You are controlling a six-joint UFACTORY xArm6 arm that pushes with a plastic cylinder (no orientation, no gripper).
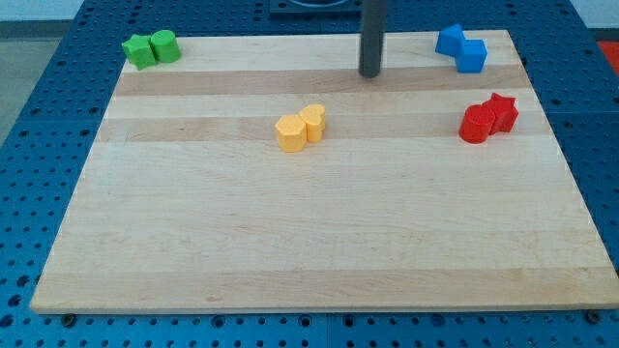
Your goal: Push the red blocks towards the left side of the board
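Two red blocks sit touching at the view's right: a round red block (476,124) and a red star-shaped block (502,112) just right of it. My tip (370,73) shows as the lower end of the dark rod near the view's top, middle-right of the wooden board (309,242). The tip stands well to the left of and above the red blocks, apart from them. No block touches the tip.
Two green blocks (151,48) sit at the top left corner. Two blue blocks (462,48) sit at the top right, right of the tip. Two yellow blocks (301,128), a hexagon and a heart, sit near the middle, below-left of the tip.
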